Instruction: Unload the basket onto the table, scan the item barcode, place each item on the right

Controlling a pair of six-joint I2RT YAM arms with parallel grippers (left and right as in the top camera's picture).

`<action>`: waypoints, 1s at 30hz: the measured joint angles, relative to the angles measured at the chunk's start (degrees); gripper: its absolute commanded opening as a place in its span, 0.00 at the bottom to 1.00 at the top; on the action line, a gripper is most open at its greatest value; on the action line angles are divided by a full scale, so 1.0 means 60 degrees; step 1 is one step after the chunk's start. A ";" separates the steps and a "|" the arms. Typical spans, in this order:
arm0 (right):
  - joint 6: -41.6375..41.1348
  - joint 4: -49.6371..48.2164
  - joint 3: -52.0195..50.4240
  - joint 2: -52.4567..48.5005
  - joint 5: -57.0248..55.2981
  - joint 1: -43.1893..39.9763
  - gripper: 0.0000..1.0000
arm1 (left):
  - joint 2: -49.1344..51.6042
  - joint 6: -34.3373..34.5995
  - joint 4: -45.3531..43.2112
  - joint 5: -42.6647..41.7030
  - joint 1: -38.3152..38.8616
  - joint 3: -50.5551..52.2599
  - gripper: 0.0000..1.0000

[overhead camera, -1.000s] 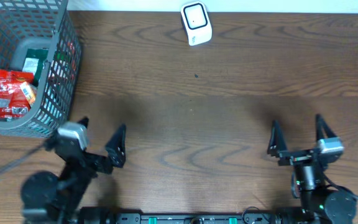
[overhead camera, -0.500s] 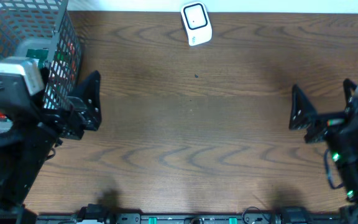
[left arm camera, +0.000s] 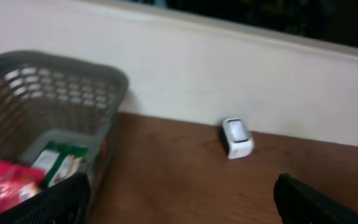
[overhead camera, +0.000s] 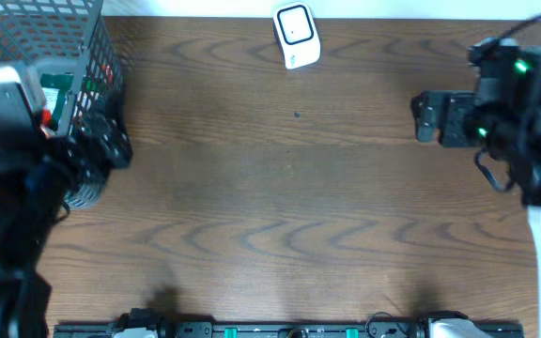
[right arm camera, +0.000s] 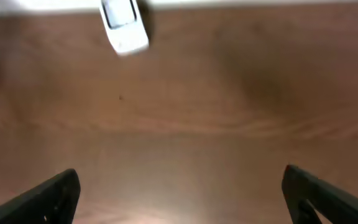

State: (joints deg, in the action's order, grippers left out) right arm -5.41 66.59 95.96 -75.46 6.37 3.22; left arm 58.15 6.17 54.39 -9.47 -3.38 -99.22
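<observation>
Wood table (overhead camera: 289, 188), grey mesh basket (left arm camera: 42, 87) holding red packet (left arm camera: 8, 179), white scanner (overhead camera: 296, 35)

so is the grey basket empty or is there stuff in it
Not empty: the left wrist view shows a red packet and a green-and-white packet lying inside the grey basket.

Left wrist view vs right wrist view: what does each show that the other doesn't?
Only left wrist: the grey basket, holding a red packet and a green packet.
Only right wrist: a small dark speck on the wood, nearer the camera than the white scanner.
Both: the scanner at the far edge of the brown table, and that arm's own fingers spread open at the bottom corners, holding nothing.
</observation>
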 measured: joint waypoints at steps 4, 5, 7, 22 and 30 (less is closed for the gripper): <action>0.0000 0.0051 -0.0004 -0.0696 0.0011 0.0000 0.99 | 0.1228 0.0000 0.1144 0.0109 -0.0743 -0.1373 0.95; 0.0000 0.0047 -0.0004 -0.0801 0.0011 0.0000 0.99 | 0.1654 0.0000 0.1545 0.0109 -0.0991 -0.1880 0.95; 0.0000 0.0051 -0.0004 -0.0907 0.0015 0.0000 0.99 | 0.2415 0.0000 0.2164 0.0109 -0.1453 -0.2750 0.95; 0.0000 0.0073 0.0007 -0.0987 0.0015 0.0000 0.99 | 0.6819 0.0000 0.2685 -0.1319 -0.4947 -0.4856 0.95; 0.0000 0.0073 0.0007 -0.0987 0.0015 0.0000 0.99 | 0.7828 -0.0299 0.2284 -0.1417 -0.5213 -0.4856 0.95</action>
State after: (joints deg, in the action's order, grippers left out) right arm -5.41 67.02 96.01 -81.38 6.46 3.22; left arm 105.12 4.38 68.10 -17.98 -34.65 -128.35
